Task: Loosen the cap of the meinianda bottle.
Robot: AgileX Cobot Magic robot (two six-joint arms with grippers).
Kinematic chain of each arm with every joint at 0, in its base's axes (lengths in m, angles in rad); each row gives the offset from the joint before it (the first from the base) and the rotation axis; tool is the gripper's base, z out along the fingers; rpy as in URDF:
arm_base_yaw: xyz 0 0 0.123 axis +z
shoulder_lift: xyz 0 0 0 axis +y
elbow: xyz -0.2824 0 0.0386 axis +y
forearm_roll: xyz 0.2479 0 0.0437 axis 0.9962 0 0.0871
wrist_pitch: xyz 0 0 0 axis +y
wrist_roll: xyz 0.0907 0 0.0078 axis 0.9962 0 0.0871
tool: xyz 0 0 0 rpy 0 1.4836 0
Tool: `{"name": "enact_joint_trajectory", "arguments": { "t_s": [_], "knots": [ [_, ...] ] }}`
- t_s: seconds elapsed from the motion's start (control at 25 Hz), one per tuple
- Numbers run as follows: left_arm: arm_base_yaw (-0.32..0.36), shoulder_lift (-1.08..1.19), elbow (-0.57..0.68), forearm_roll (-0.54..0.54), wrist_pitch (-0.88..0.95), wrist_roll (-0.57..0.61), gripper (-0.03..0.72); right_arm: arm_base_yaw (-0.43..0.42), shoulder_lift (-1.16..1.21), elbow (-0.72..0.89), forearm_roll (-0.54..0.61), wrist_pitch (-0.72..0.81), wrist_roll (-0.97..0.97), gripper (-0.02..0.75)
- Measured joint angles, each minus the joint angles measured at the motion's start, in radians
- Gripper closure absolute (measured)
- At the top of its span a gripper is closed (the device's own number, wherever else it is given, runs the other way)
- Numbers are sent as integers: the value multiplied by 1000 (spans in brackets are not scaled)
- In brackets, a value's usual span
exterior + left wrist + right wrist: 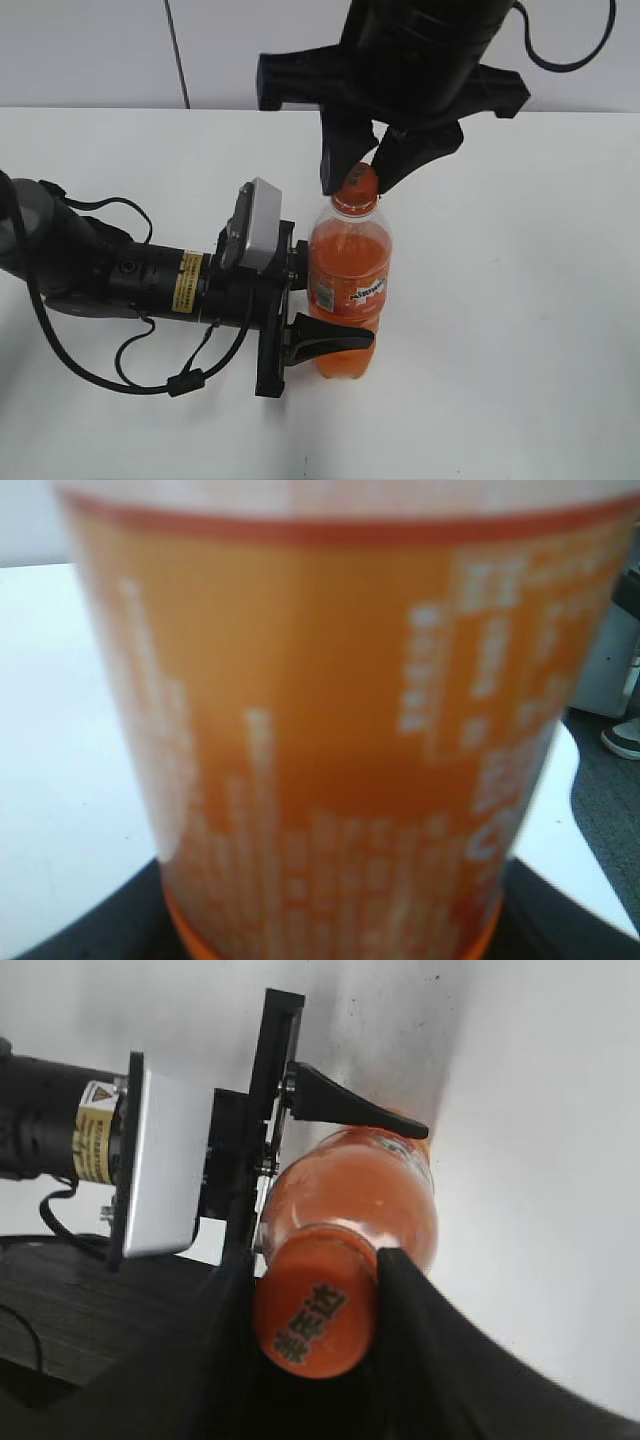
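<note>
Meinianda bottle (348,285) upright, mid surface (520,300), clamped at lower body by left end effector (325,345); right end effector (362,172) from above, fingers touching both sides of cap (357,186), grip w/ cap unclear; nothing else nearby.

A plain white table (520,300) carries the scene. The meinianda bottle (348,290) stands upright on it, directly beneath the right gripper (362,170) and just in front of the left gripper (300,310).
</note>
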Motion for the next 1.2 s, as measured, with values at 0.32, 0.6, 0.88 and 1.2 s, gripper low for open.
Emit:
{"name": "enact_joint_trajectory", "arguments": {
  "t_s": [0.32,0.6,0.88,1.2],
  "knots": [
    [0,0,1,1,-1,0,291,0,-1,0,4,-5,-527,458],
    [0,0,1,0,0,0,291,0,-2,0,7,-6,-930,463],
    [0,0,1,-1,0,-2,291,0,-2,2,7,-6,-1275,463],
    [0,0,1,-2,0,-3,291,0,-2,3,8,-6,-1646,463]
  ]
}}
